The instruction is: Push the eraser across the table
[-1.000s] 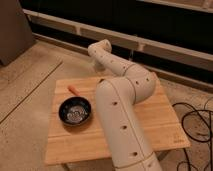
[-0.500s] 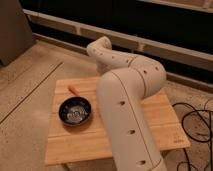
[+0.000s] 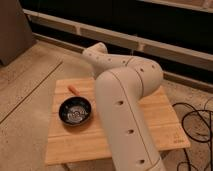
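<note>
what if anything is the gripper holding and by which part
Cannot be told: the gripper is shut but hidden behind the arm above the table, and the eraser is out of sight too.

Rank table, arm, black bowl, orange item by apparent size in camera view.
table and arm: unsure, arm sits nearer the camera
black bowl
orange item
Unranked: gripper, hidden behind the arm

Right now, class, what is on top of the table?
A black bowl and a separate orange item. The arm covers the table's middle; the gripper is hidden behind it; no eraser shows.
</note>
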You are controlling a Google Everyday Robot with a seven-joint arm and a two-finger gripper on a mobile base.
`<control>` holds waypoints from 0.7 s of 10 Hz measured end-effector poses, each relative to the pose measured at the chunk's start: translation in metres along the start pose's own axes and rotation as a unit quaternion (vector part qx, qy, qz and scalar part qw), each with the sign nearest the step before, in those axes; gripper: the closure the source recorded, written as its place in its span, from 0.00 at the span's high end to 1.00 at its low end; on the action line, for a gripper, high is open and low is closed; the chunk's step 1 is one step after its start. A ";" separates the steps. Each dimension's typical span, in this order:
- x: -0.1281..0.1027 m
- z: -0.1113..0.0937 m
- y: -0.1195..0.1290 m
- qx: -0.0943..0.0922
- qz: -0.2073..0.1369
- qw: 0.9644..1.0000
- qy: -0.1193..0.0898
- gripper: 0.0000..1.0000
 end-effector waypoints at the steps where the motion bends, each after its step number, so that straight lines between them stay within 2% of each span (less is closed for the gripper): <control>1: -0.003 0.010 -0.002 0.005 0.002 1.000 0.016 0.03; 2: -0.006 0.018 -0.005 0.013 0.004 1.000 0.025 0.03; 3: -0.009 0.031 -0.011 0.026 0.006 0.999 0.045 0.03; 5: -0.014 0.044 -0.012 0.045 0.002 0.997 0.064 0.03; 6: -0.021 0.051 -0.007 0.055 -0.006 0.996 0.067 0.03; 7: -0.027 0.053 -0.002 0.057 -0.012 0.996 0.060 0.03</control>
